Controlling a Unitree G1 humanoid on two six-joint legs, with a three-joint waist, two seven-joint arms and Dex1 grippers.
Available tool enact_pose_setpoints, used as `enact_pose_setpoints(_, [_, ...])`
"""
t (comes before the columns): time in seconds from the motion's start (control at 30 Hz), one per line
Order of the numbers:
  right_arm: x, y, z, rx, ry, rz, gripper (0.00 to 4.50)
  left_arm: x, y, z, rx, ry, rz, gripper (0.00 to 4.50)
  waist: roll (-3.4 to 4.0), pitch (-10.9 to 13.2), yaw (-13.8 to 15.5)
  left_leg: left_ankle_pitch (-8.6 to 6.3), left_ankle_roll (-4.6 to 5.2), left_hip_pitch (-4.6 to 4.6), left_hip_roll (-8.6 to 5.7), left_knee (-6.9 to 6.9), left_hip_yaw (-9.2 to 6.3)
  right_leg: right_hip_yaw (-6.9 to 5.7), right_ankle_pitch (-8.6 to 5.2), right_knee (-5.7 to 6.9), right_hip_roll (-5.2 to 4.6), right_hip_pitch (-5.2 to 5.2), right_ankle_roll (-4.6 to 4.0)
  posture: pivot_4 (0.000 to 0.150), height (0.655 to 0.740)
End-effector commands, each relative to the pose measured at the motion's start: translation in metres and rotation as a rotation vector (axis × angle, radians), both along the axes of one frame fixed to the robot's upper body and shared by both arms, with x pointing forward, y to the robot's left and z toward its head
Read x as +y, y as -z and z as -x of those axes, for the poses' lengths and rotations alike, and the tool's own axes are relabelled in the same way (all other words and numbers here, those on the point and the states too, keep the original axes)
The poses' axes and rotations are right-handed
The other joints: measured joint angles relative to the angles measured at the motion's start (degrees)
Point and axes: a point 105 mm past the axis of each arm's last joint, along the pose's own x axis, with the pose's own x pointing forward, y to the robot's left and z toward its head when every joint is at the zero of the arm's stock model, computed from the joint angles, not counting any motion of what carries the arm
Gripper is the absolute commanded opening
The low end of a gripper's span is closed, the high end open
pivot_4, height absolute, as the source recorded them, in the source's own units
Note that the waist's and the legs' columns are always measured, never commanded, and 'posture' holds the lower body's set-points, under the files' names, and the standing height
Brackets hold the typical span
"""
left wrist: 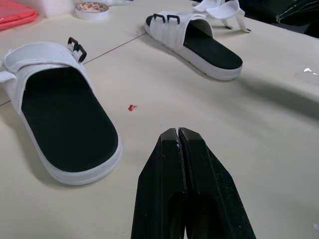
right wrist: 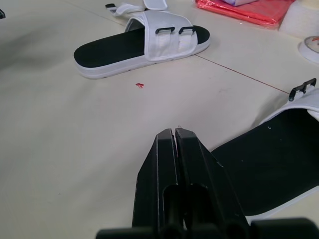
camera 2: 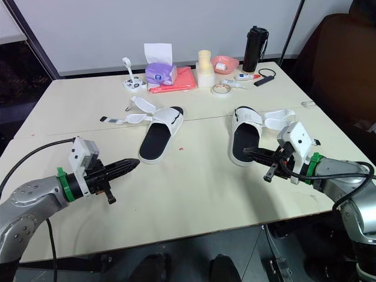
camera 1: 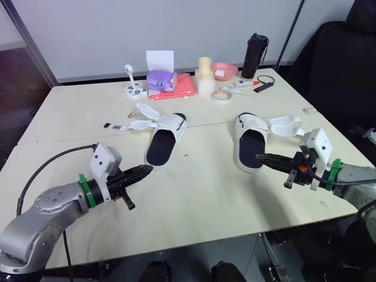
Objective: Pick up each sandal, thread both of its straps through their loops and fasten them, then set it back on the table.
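- Left eye view, left side: the left fingers point(camera 1: 138, 172) are pressed together with only a thin seam between them and hold nothing; they hang over the pale worktop point(camera 1: 205, 200), pointing toward the heel of the left sandal point(camera 1: 164, 141) and near it, but apart from it.
- That sandal lies flat on the worktop, black footbed up; its two white straps point(camera 1: 134, 124) are splayed out to its left, unfastened, and the two black loops point(left wrist: 77, 47) on its upper stand empty.
- A small red speck point(camera 1: 186, 155) lies on the worktop between the two sandals.
- Along the back edge stand a purple tissue box point(camera 1: 161, 79) on a red cloth point(camera 1: 183, 88), a tape roll point(camera 1: 222, 94), a pink bowl point(camera 1: 224, 70) and a black bottle point(camera 1: 255, 56).
- The right sandal point(camera 1: 251, 144) lies flat right of centre, its straps point(camera 1: 286, 124) spread loose to its right, not threaded.
- The right fingers point(camera 1: 267, 158) are closed tight on each other, empty, just beside that sandal's heel end.
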Motion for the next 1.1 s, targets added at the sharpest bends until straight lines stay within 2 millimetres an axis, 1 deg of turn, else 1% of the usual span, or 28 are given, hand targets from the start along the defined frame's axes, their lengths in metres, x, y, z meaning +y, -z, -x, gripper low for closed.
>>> enact_pose_setpoints(0.03, [0.003, -0.008, 0.001, -0.053, -0.009, 0.015, 0.04, 0.000, -0.012, 0.002, -0.056, 0.002, -0.012, 0.00, 0.00, 0.00, -0.02, 0.00, 0.00, 0.00, 0.00, 0.00, 0.00, 0.00, 0.00, 0.00, 0.00, 0.00, 0.00, 0.150, 0.7400])
enact_pose_setpoints(0.17, [0.003, -0.008, 0.000, -0.060, -0.004, 0.011, 0.04, -0.001, -0.011, 0.002, -0.053, 0.005, -0.010, 0.00, 0.00, 0.00, -0.02, 0.00, 0.00, 0.00, 0.00, -0.01, 0.00, 0.00, 0.00, 0.00, 0.00, -0.01, 0.00, 0.150, 0.7400])
enact_pose_setpoints(0.23, [0.001, -0.009, -0.004, -0.078, 0.026, 0.016, 0.04, -0.002, -0.011, 0.002, -0.054, 0.004, -0.009, 0.00, 0.00, 0.00, -0.01, 0.00, 0.00, 0.00, 0.00, 0.00, 0.00, 0.00, 0.00, 0.00, 0.00, 0.00, 0.00, 0.150, 0.7400])
enact_pose_setpoints(0.33, [-0.003, -0.009, -0.012, -0.111, 0.073, 0.053, 0.79, -0.004, -0.011, 0.001, -0.057, 0.004, -0.008, 0.00, 0.00, 0.00, -0.03, 0.00, 0.00, 0.00, 0.00, 0.00, 0.00, 0.00, 0.00, 0.00, 0.00, 0.00, 0.00, 0.150, 0.7400])
enact_pose_setpoints(0.37, [-0.005, -0.010, -0.015, -0.136, 0.095, 0.071, 1.31, -0.004, -0.011, 0.001, -0.057, 0.003, -0.008, 0.00, 0.00, 0.00, -0.03, 0.00, 0.00, 0.00, 0.00, 0.00, 0.00, 0.00, 0.00, 0.00, 0.00, -0.01, 0.00, 0.150, 0.7400])
enact_pose_setpoints(0.43, [-0.007, -0.011, -0.021, -0.173, 0.130, 0.104, 2.19, -0.005, -0.011, 0.000, -0.058, 0.001, -0.007, 0.00, 0.00, 0.00, -0.04, 0.00, 0.00, 0.00, 0.00, 0.00, 0.00, 0.00, 0.00, 0.00, 0.00, -0.01, 0.00, 0.150, 0.7400])
enact_pose_setpoints(0.57, [-0.014, -0.010, -0.035, -0.255, 0.207, 0.209, 4.28, -0.006, -0.011, 0.000, -0.059, 0.001, -0.005, 0.00, 0.00, 0.00, -0.06, 0.00, 0.00, 0.00, 0.00, 0.00, 0.00, 0.00, 0.00, 0.00, 0.00, -0.03, 0.00, 0.150, 0.7400])
enact_pose_setpoints(0.6, [-0.016, -0.009, -0.040, -0.283, 0.230, 0.257, 4.44, -0.006, -0.011, -0.001, -0.060, -0.001, -0.005, 0.00, 0.00, 0.00, -0.07, 0.00, 0.00, 0.00, 0.00, -0.01, 0.00, 0.00, 0.00, 0.00, 0.00, -0.02, 0.00, 0.150, 0.7400])
enact_pose_setpoints(0.7, [-0.020, -0.006, -0.057, -0.339, 0.297, 0.340, 4.44, -0.007, -0.011, -0.002, -0.062, -0.003, -0.002, 0.00, 0.00, 0.00, -0.11, 0.00, -0.01, 0.00, 0.00, 0.00, 0.01, 0.01, 0.00, 0.00, 0.00, -0.04, 0.00, 0.150, 0.7400])
enact_pose_setpoints(0.77, [-0.024, 0.000, -0.081, -0.384, 0.370, 0.468, 4.44, -0.008, -0.011, -0.002, -0.069, -0.006, -0.003, 0.00, 0.00, 0.00, -0.05, 0.00, -0.01, 0.00, 0.00, -0.03, 0.01, 0.01, 0.00, 0.01, 0.00, -0.05, -0.01, 0.150, 0.7400])
enact_pose_setpoints(0.8, [-0.027, 0.002, -0.093, -0.408, 0.405, 0.545, 4.44, -0.009, -0.010, -0.002, -0.072, -0.008, -0.003, 0.00, 0.00, 0.01, -0.71, 0.00, 0.00, 0.00, 0.00, -0.05, 0.01, 0.01, 0.00, 0.00, 0.00, -0.05, 0.00, 0.150, 0.7400])
enact_pose_setpoints(0.83, [-0.029, 0.004, -0.102, -0.427, 0.424, 0.598, 4.44, -0.009, -0.010, -0.002, -0.074, -0.009, -0.003, 0.00, 0.00, 0.01, -0.71, 0.02, -0.02, 0.05, 0.00, 0.00, 0.14, 0.12, 0.03, 0.00, 0.00, -0.07, -0.05, 0.150, 0.7400])
enact_pose_setpoints(0.97, [-0.025, 0.003, -0.130, -0.487, 0.448, 0.700, 4.44, -0.009, -0.010, -0.003, -0.083, -0.022, -0.005, 0.00, 0.01, 0.01, -0.52, 0.02, -0.03, 0.07, 0.00, -0.03, 0.15, 0.13, 0.04, 0.03, 0.00, -0.09, -0.06, 0.150, 0.7400])
enact_pose_setpoints(1.1, [-0.019, 0.003, -0.150, -0.516, 0.450, 0.764, 4.44, -0.008, -0.010, -0.002, -0.091, -0.037, -0.004, 0.00, 0.01, 0.01, -0.27, 0.03, -0.04, -0.03, 0.00, -0.07, 0.15, 0.14, 0.04, 0.00, 0.00, -0.17, -0.04, 0.150, 0.7400])
